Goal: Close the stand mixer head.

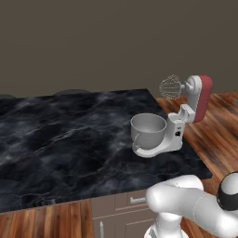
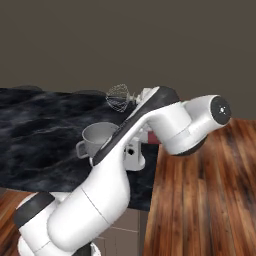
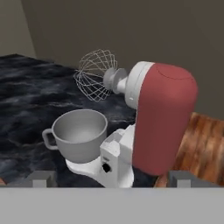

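While the left base view shows the stand mixer head [image 1: 200, 98] tilted up and back over its light-grey base [image 1: 173, 135] near the right edge of the black marble desk [image 1: 69, 139], the wire whisk [image 1: 170, 87] hangs high above the grey mixing bowl [image 1: 148, 130]. From the right base view the white arm [image 2: 150, 130] covers most of the head, leaving whisk [image 2: 119, 98] and bowl [image 2: 97, 136] visible. Through the hand view the head [image 3: 164, 118] stands raised beside the bowl [image 3: 80, 135], and the claw [image 3: 111, 180] is spread, tips apart, grasping nothing.
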